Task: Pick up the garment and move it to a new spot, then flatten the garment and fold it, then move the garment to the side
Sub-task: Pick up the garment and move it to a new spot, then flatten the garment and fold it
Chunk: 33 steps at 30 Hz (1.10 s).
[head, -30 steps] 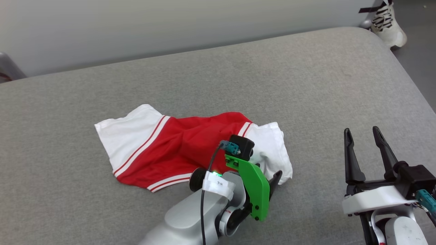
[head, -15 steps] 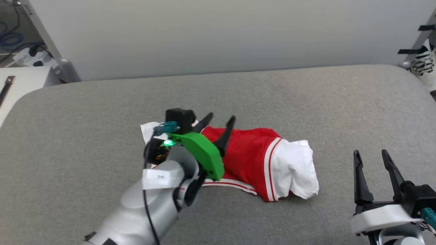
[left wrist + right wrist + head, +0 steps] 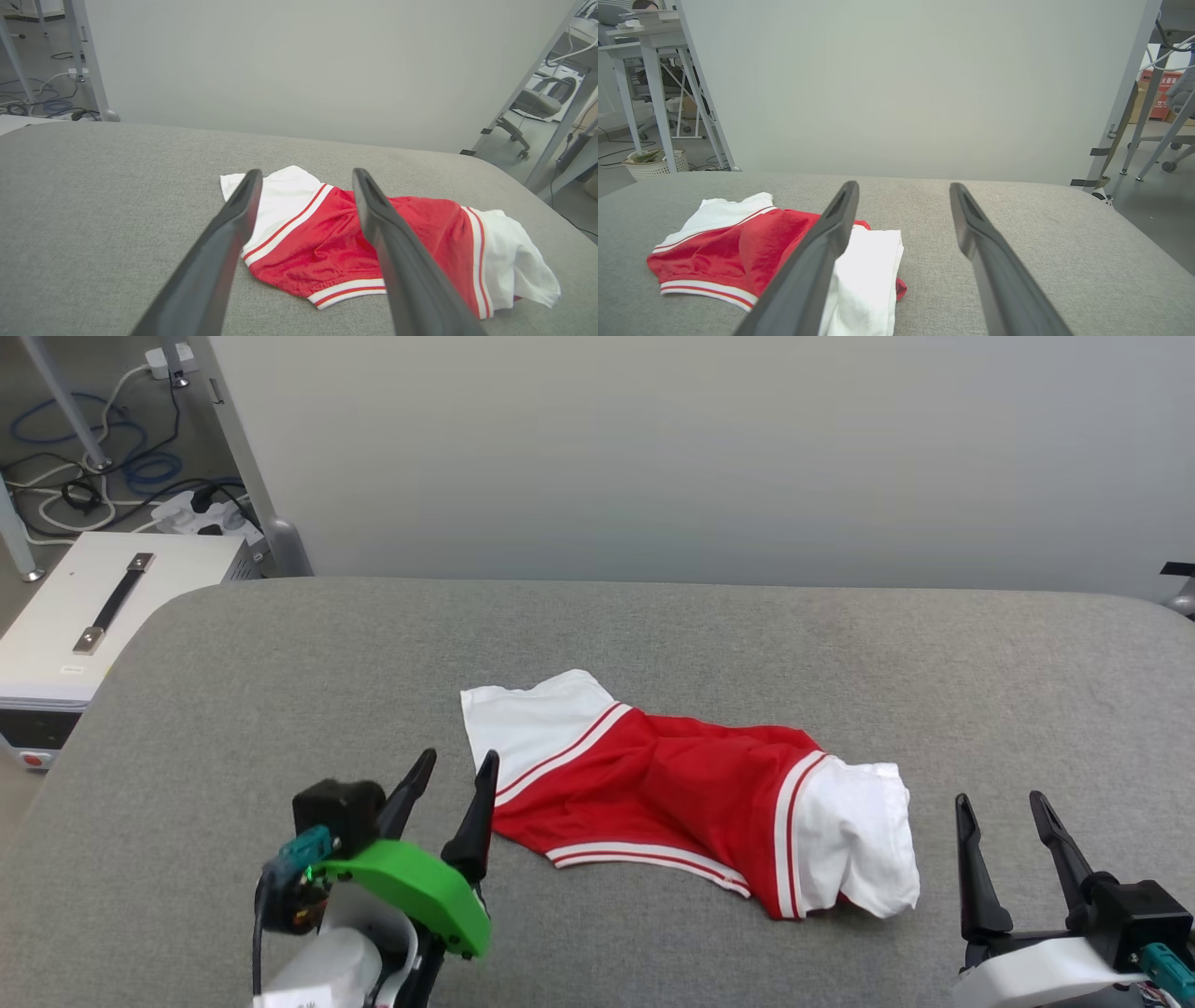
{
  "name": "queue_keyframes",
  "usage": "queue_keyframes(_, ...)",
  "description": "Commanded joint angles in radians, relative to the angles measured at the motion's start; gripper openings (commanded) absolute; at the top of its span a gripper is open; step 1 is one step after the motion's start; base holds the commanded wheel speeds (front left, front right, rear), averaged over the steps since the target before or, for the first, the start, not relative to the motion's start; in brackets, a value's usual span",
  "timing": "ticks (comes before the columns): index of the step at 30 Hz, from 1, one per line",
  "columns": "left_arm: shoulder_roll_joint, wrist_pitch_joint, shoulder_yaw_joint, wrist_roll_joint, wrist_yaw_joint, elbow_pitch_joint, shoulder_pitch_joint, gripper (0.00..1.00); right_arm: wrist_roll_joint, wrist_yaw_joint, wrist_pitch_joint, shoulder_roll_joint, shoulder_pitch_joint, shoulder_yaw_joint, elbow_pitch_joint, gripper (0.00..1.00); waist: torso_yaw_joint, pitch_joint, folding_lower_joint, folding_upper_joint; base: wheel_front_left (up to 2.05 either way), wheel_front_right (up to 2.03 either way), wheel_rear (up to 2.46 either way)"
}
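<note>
— Garment [image 3: 691, 793]: where is it, exactly?
— In the middle of the grey pad [image 3: 747, 635], lying loose and rumpled. The red body runs across the centre. One white sleeve is spread flat at the robot's left end, and the other is bunched in a lump at its right end. White and red striped trim runs along the near edge and where each sleeve meets the red.
— Is anything holding it?
— No. The left gripper [image 3: 459, 758] is held well above the pad at the near left, its two dark fingers spread apart with nothing between them. The tips point toward the flat sleeve, just beside its edge. Neither tip touches the cloth.
— And the other one?
— The right gripper [image 3: 997, 798] is at the near right. Its jaws are spread wide too, empty, with the fingers pointing away from the robot. It's near the bunched sleeve but apart from it, with bare pad between.
— So the garment is between the two?
— Between them and a little farther back, yes.
— What's around it?
— A plain pale wall [image 3: 653, 448] behind the pad. Off the pad's far left corner there's a white box [image 3: 112, 607] with a dark handle on top. Beyond that, a tangle of cables [image 3: 103, 476] lies on the floor with a power strip [image 3: 201, 513].
</note>
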Motion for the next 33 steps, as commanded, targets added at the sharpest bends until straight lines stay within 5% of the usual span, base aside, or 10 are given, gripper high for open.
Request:
queue_keyframes(1,-0.011,-0.006,0.027,0.024,0.008,-0.025,0.049,1.00,0.007,-0.001,0.002,-0.001,0.013,0.003,-0.002,1.00,0.002,-0.002,0.0001,-0.0001,0.00,0.00,0.00)
queue_keyframes(8,-0.057,-0.006,0.127,0.112,0.011,-0.099,0.193,1.00,0.016,-0.001,-0.001,-0.001,0.015,0.013,0.002,1.00,-0.003,-0.001,0.0001,-0.0001,0.00,0.00,0.00)
queue_keyframes(18,-0.080,0.026,0.146,0.140,0.017,-0.094,0.202,1.00,0.011,-0.001,0.001,-0.001,0.010,0.029,-0.001,1.00,-0.026,0.016,0.0001,-0.0001,0.00,0.00,0.00)
queue_keyframes(30,-0.072,0.456,0.095,0.088,0.157,-0.058,0.065,1.00,-0.011,-0.001,0.018,-0.001,-0.031,0.058,-0.029,1.00,-0.096,0.138,0.0001,-0.0001,0.00,0.00,0.00)
queue_keyframes(33,-0.075,0.496,0.098,0.083,0.172,-0.030,0.023,1.00,-0.013,-0.001,0.017,-0.001,-0.047,0.068,-0.029,1.00,-0.115,0.168,0.0001,-0.0001,0.00,0.00,0.00)
